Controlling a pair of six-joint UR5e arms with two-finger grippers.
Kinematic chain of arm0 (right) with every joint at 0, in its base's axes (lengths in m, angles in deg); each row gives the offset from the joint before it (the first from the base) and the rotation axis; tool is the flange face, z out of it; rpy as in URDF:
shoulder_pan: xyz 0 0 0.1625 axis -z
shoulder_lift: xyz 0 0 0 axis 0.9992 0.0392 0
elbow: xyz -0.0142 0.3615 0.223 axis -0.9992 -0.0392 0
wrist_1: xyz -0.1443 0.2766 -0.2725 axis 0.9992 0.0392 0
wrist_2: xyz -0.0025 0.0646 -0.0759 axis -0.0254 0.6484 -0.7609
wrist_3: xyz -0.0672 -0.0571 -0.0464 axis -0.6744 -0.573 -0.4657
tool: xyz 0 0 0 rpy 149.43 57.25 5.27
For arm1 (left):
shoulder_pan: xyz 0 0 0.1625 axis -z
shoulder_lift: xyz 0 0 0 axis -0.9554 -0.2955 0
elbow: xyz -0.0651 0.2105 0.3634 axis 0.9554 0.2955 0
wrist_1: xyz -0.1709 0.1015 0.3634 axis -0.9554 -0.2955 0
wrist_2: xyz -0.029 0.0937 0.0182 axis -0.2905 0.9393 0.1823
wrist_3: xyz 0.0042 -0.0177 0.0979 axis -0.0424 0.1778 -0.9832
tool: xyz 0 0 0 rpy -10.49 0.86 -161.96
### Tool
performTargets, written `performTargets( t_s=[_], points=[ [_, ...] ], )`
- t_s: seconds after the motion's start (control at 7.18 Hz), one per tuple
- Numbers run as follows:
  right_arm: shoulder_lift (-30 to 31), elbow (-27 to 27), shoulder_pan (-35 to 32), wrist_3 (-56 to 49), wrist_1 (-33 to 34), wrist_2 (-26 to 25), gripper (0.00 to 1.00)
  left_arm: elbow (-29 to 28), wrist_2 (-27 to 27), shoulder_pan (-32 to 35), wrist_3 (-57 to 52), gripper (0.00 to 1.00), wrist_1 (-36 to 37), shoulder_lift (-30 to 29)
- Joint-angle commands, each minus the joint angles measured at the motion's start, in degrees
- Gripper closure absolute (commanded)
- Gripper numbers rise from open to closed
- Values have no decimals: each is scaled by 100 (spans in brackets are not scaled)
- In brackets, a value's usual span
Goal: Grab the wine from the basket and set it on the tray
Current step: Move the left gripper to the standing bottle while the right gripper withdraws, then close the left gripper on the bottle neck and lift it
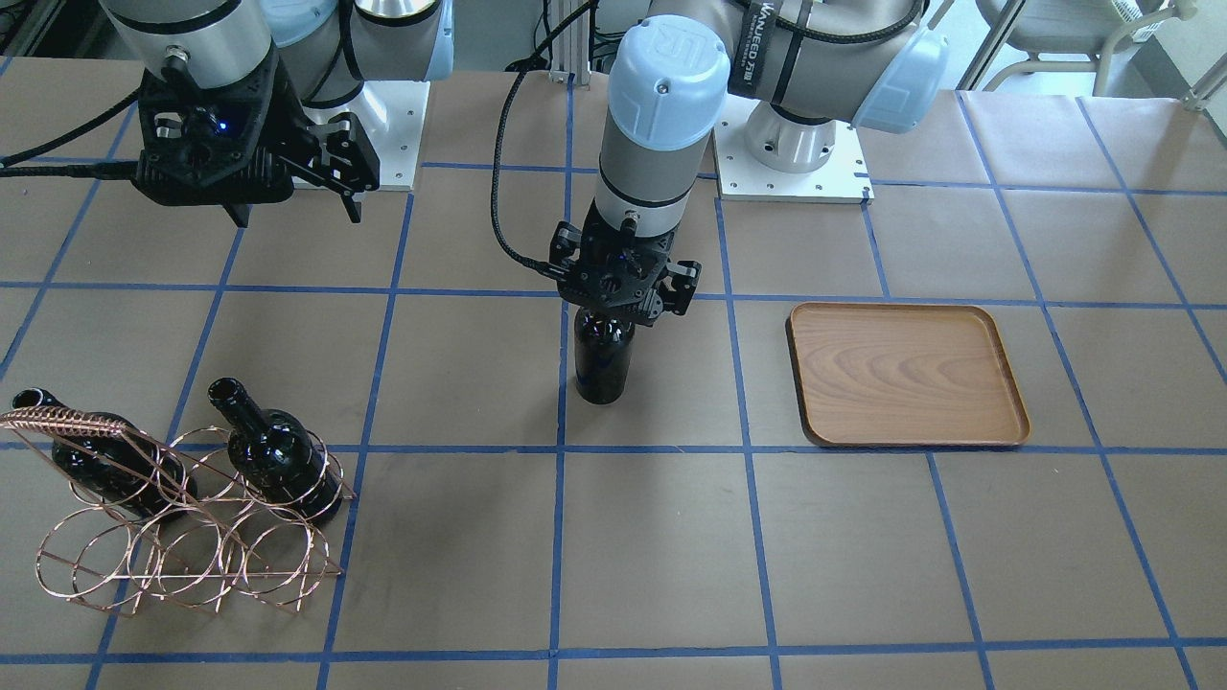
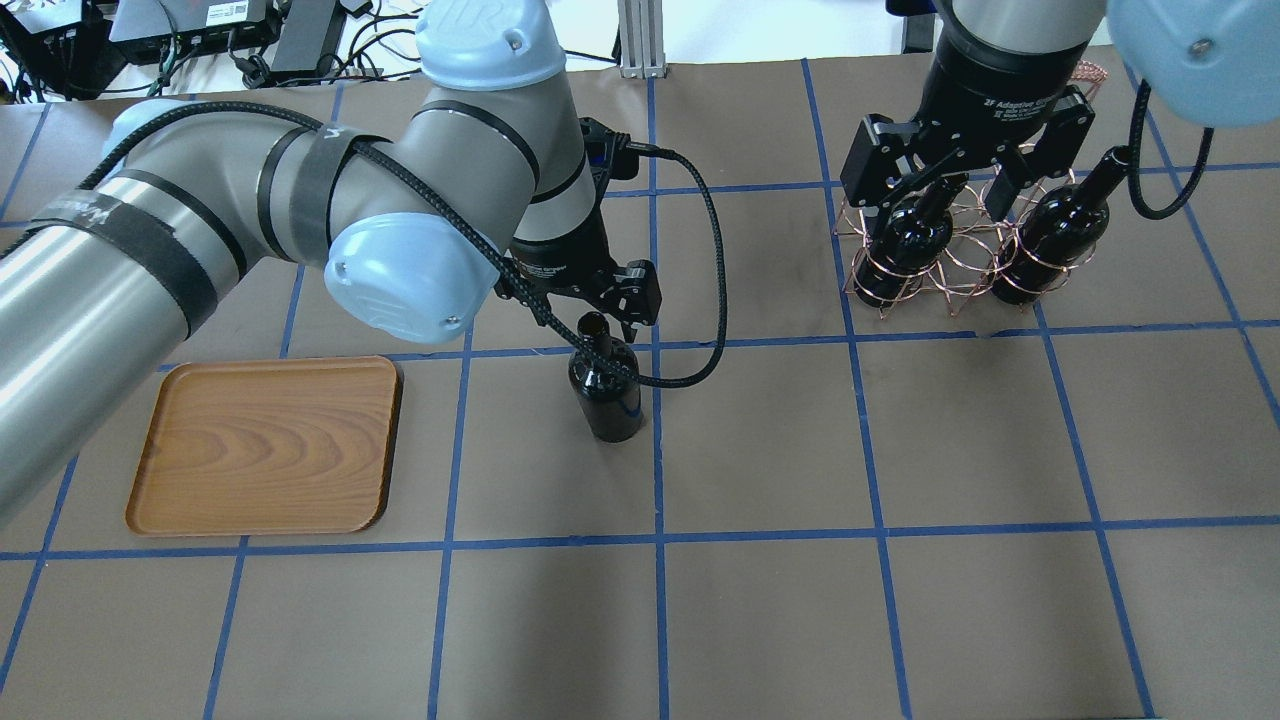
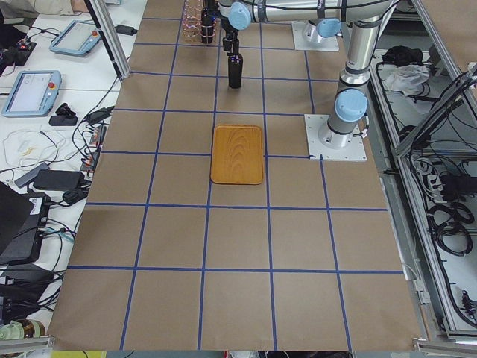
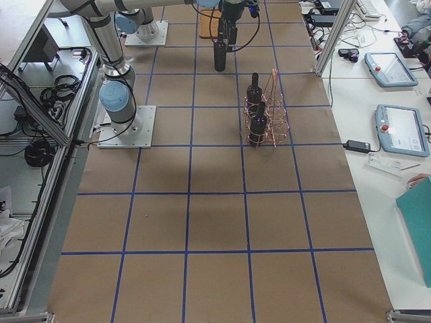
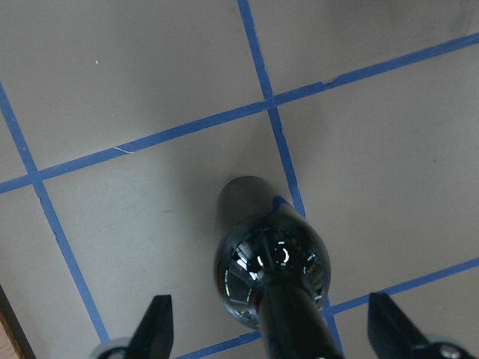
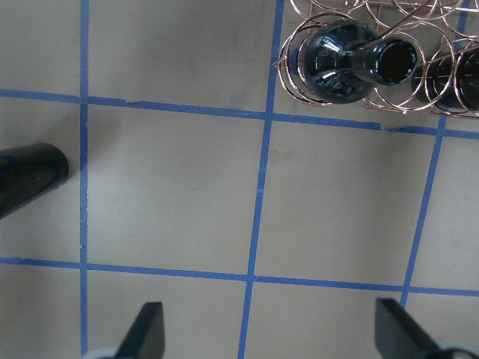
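One wine bottle (image 1: 602, 359) stands upright on the table's middle; it also shows in the overhead view (image 2: 605, 390). My left gripper (image 2: 598, 312) is open, its fingers (image 5: 157, 325) on either side of the bottle's neck (image 5: 288, 321) without touching it. Two more bottles (image 1: 278, 460) (image 1: 96, 450) lie in the copper wire basket (image 1: 173, 546). My right gripper (image 2: 935, 195) is open and empty, above the table in front of the basket (image 2: 960, 290). The wooden tray (image 2: 265, 445) lies empty to the standing bottle's side.
Blue tape lines grid the brown table. The arm bases (image 1: 796, 163) stand at the robot's edge. A black cable (image 2: 710, 270) loops from the left wrist beside the standing bottle. Bare table lies between the bottle and the tray (image 1: 906, 374).
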State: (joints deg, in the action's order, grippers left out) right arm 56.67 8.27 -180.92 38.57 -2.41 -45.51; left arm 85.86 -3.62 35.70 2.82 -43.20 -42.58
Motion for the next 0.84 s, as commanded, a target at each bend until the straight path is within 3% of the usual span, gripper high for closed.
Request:
performTargets(
  t_s=[0.0, 0.42, 0.7],
  points=[
    [0, 0, 0, 6, 3, 6, 0, 19, -8, 20, 2, 21, -58, 2],
    [0, 0, 0, 15, -5, 6, 0, 19, 9, 108, 2, 29, -155, 37],
    [0, 0, 0, 15, -5, 6, 0, 10, 18, 196, 3, 70, -164, 46]
  ],
)
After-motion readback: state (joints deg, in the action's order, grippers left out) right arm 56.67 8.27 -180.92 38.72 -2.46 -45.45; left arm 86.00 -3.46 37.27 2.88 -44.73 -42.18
